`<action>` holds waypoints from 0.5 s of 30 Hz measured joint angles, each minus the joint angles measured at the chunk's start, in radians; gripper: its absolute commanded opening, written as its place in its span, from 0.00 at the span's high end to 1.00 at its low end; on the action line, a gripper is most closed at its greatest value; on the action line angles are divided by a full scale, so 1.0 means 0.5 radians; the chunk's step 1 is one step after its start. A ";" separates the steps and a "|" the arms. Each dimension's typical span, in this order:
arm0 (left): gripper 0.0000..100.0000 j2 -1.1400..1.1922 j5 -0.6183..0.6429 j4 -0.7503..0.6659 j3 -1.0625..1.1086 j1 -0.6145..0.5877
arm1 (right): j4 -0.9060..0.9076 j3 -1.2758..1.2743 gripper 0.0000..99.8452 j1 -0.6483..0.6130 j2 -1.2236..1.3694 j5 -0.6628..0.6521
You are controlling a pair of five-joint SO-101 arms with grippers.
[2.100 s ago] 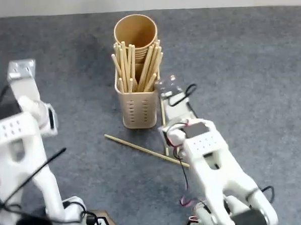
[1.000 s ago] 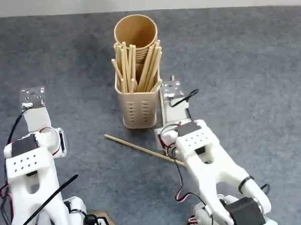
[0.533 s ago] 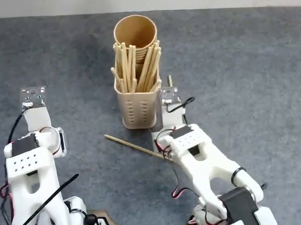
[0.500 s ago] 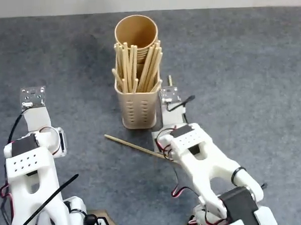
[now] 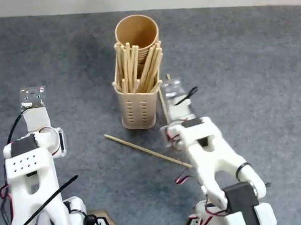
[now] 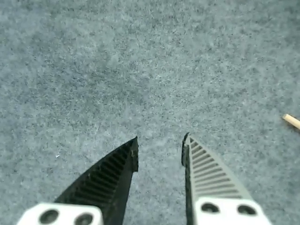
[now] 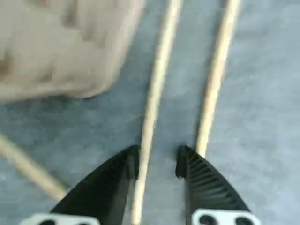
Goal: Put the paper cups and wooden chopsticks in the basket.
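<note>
You are on the loose chopsticks: the paper cups (image 5: 136,33) already stand in the basket (image 5: 138,110). At the basket's 3 o'clock, the right jaws hang narrowly parted over two chopsticks (image 7: 157,89) on the worktop (image 5: 249,62), gripping neither. Next, straddle one stick and close. A third chopstick (image 5: 147,151) lies at 6 o'clock. At 8 o'clock, the left jaws are half open, empty.

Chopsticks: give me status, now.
Left end effector open over carpet. Right end effector open, low over two loose chopsticks beside basket. Third chopstick loose on carpet. Nothing blocking.
</note>
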State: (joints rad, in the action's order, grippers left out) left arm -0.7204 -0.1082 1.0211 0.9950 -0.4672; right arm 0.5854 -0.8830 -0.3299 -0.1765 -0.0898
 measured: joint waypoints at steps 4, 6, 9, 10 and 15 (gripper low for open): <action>0.82 0.000 0.000 0.000 0.000 0.000 | 0.000 0.028 0.84 0.132 0.003 -0.068; 0.82 0.000 0.000 0.000 0.000 0.000 | 0.000 0.080 0.84 0.163 0.003 -0.098; 0.82 0.000 0.000 0.000 0.000 0.000 | 0.000 0.175 0.84 0.233 0.003 -0.110; 0.82 0.000 0.000 0.000 0.000 0.000 | 0.000 0.199 0.84 0.258 0.003 -0.126; 0.82 0.000 0.000 0.000 0.000 0.000 | 0.000 0.258 0.83 0.322 0.003 -0.267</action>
State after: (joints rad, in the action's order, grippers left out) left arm -0.7204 -0.1082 1.0211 0.9950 -0.4672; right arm 0.5854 -0.7541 -0.1688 -0.1749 -0.2232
